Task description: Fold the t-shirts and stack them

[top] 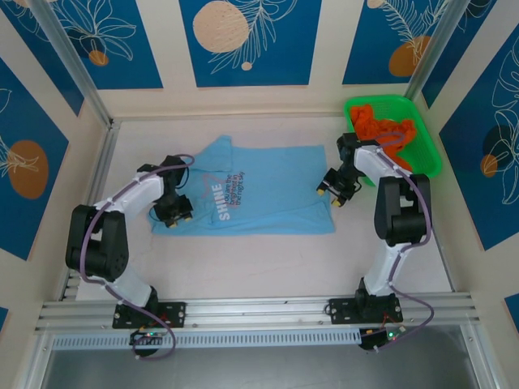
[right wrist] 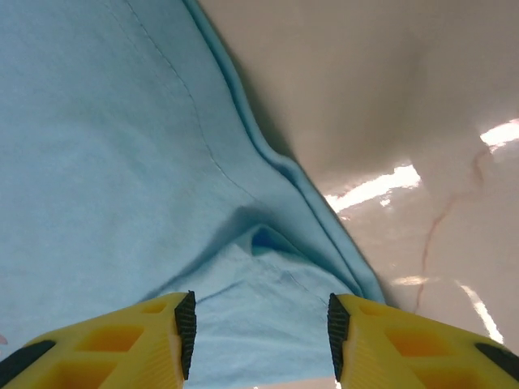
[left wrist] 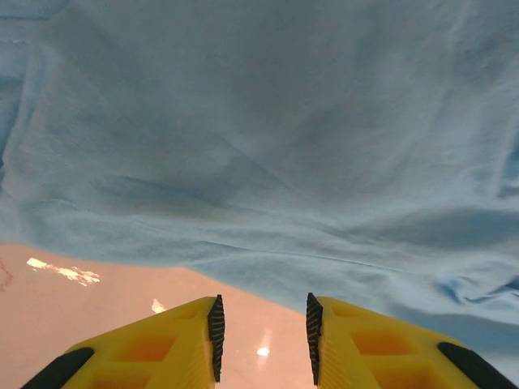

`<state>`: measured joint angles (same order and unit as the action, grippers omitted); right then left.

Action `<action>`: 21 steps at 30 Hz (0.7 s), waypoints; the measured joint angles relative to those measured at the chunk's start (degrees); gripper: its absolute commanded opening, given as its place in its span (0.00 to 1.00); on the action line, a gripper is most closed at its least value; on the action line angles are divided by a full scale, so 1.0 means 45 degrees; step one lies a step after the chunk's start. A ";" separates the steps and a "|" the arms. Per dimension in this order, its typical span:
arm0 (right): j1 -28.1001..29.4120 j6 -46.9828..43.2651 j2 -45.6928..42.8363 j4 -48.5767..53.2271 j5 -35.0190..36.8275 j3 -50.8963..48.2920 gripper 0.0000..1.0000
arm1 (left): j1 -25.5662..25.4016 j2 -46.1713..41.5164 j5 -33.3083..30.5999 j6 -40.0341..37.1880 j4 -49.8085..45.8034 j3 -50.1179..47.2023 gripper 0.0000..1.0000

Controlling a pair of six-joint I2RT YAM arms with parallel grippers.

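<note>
Light blue t-shirt [top: 268, 182] lies flat on the table [top: 243, 259]. The left gripper [left wrist: 262, 324] is open, near the left end of its front edge. The right gripper [right wrist: 258, 324] is open over its right edge. The orange t-shirt [top: 377, 126] sits in the green basket [top: 431, 151].

Your left arm [top: 122, 198] bends in at the elbow, left gripper [left wrist: 261, 328] down low, jaws slightly parted. Your right arm [top: 395, 203] folds inward, right gripper [right wrist: 261, 324] tipped down too, jaws wider apart.
</note>
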<state>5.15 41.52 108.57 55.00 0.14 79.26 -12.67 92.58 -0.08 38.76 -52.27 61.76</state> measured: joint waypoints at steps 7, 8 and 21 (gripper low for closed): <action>0.0636 -0.0010 0.1010 0.0447 0.0500 0.0665 0.43 | 0.0709 0.0000 -0.0010 -0.0646 0.0573 -0.0733 0.34; 0.0699 -0.0015 0.1093 0.0495 0.0559 0.0699 0.42 | 0.0724 0.0015 -0.0039 -0.0733 0.0578 -0.0753 0.34; 0.0952 -0.0151 0.1598 0.0719 0.1277 0.0738 0.25 | 0.0962 0.0369 -0.0374 -0.1515 0.0763 -0.0753 0.36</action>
<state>9.43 40.84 115.77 58.24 5.89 82.59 -8.34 94.24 -1.76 31.94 -48.84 58.37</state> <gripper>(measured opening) 0.306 0.358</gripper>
